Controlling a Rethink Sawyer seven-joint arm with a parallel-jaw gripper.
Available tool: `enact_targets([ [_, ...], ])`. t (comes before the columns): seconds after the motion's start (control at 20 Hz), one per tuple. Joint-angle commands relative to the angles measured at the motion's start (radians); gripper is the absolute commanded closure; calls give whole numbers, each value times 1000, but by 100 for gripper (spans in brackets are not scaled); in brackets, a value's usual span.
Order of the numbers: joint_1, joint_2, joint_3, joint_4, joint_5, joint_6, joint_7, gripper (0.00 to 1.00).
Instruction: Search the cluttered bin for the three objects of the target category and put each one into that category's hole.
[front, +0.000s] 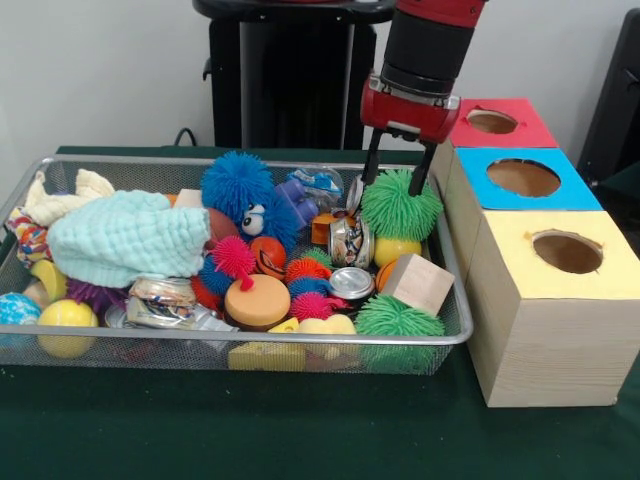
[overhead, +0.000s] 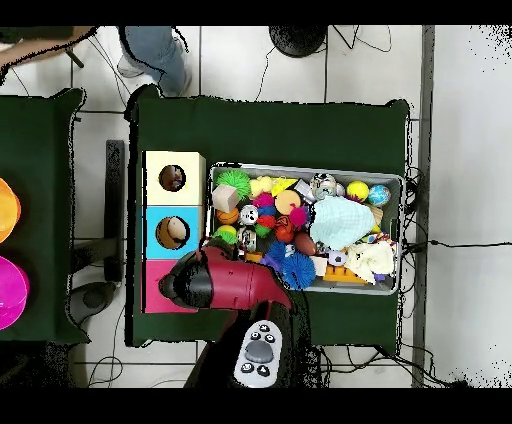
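Note:
The wire mesh bin (front: 250, 162) is full of toys; in the overhead view its rim (overhead: 300, 168) runs right of the boxes. The yellow-topped box's hole (front: 567, 251) is nearest the camera in the front view and also shows in the overhead view (overhead: 172, 178). My gripper (front: 396, 178) is open at the bin's right end. Its fingers (front: 372, 165) straddle the top of a green spiky ball (front: 401, 206). A second green spiky ball (front: 398, 318) lies at the bin's front right corner. In the overhead view the arm (overhead: 225, 280) hides the gripper.
Blue-topped (front: 523, 178) and red-topped (front: 492, 122) boxes stand behind the yellow one. The bin also holds a blue fuzzy toy (front: 240, 190), a mint cloth (front: 128, 240), a wooden cube (front: 417, 283), cans and balls. A person's legs (overhead: 155, 50) show at the overhead view's top.

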Motion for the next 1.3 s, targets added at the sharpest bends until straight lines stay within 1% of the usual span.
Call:
enact_targets([
  [0.05, -17, 67, 80, 7, 61, -88, 226, 0],
  [0.3, -14, 68, 77, 11, 70, -81, 216, 0],
  [0.4, -24, 75, 87, 8, 77, -75, 211, 0],
  [0.55, -64, 92, 150, 22, 96, -3, 191, 0],
  [0.75, -99, 97, 205, 37, 111, 50, 176, 0],
  [0.9, -108, 105, 222, 41, 119, 84, 171, 0],
  [1.0, -119, 108, 231, 33, 123, 141, 152, 0],
  [1.15, -127, 113, 236, 22, 114, 199, 124, 0],
  [1.3, -147, 114, 256, 29, 108, 238, 107, 0],
])
